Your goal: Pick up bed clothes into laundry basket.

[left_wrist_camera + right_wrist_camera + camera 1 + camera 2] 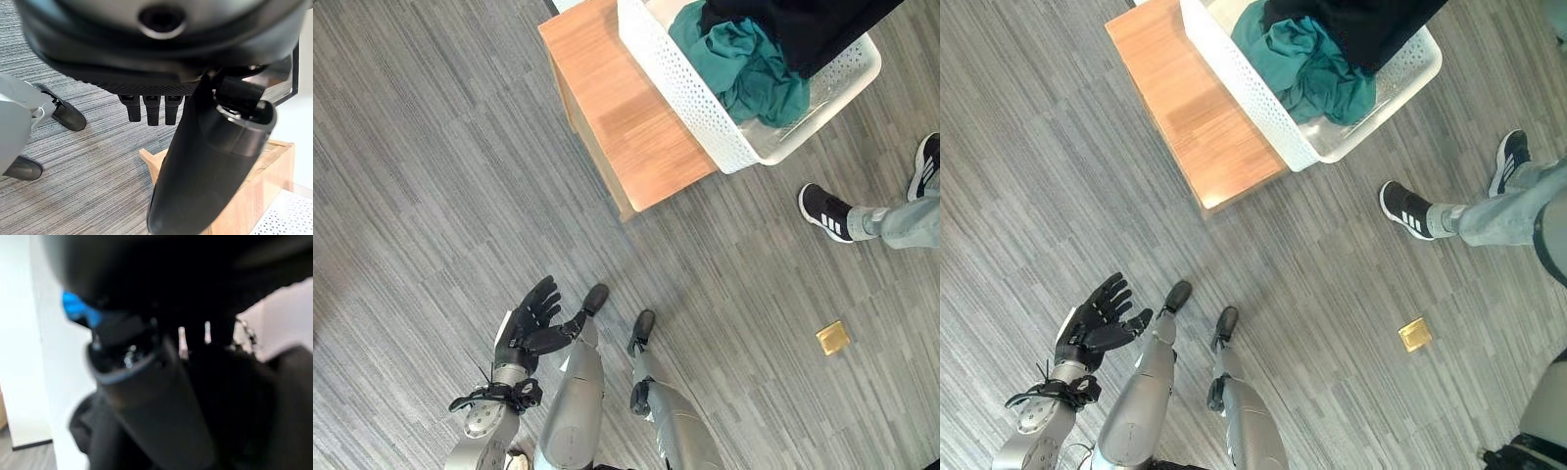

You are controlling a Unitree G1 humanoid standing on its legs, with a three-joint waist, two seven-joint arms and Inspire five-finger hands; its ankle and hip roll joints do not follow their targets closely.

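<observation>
Left eye view: the wooden table (pixel 626 108) carries the white laundry basket (pixel 705 117), which already holds a teal garment (pixel 744 64) and a black garment (pixel 813 29) draped over its rim, seemingly not fully in. Well below the table, the left robot hand (pixel 533 318) hovers spread and empty.

No text, label, number or sign could be read anywhere. The white laundry basket (pixel 705 108), the wooden desk (pixel 617 108) beneath it and the small yellow square (pixel 832 338) on the floor carried no legible print. The person's black shoe (pixel 824 212) bore white stripes, no lettering.
</observation>
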